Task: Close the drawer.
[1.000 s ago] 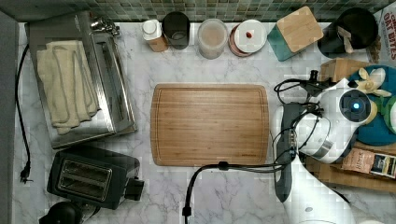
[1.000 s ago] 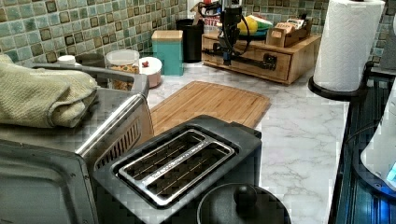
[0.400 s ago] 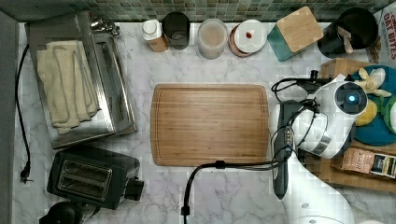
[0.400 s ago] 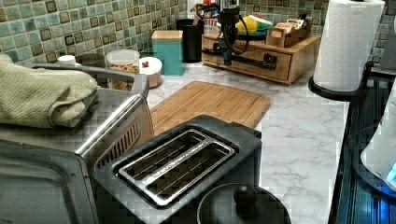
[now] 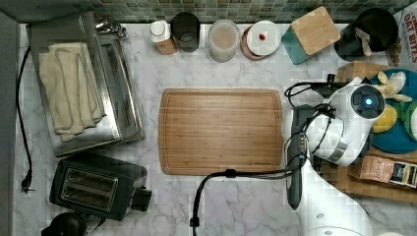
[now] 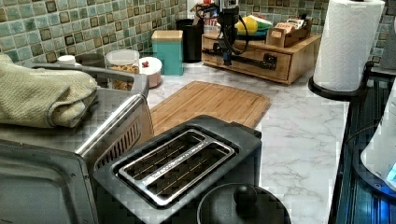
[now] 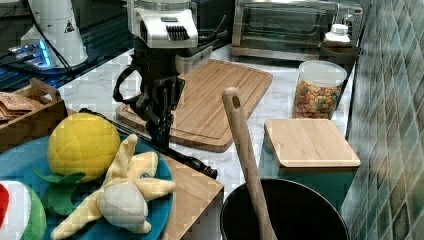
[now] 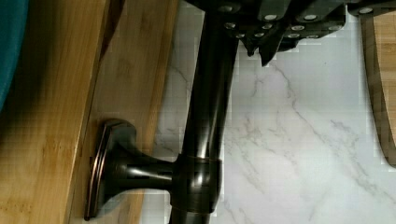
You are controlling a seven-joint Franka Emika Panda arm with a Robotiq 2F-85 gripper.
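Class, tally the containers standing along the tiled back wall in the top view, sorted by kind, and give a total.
Small bottle: 1
Dark cup: 1
Clear jar: 1
White-lidded dish: 1
Teal canister, wooden lid: 1
Black utensil pot: 1
Total: 6

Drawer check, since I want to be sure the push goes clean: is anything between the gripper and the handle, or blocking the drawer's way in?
Nothing visible does. The gripper is right at the black bar handle of the drawer, with only bare marble counter beside it. The gap behind the drawer front is hidden.

I count one cutting board, one toaster, one toaster oven and one drawer.
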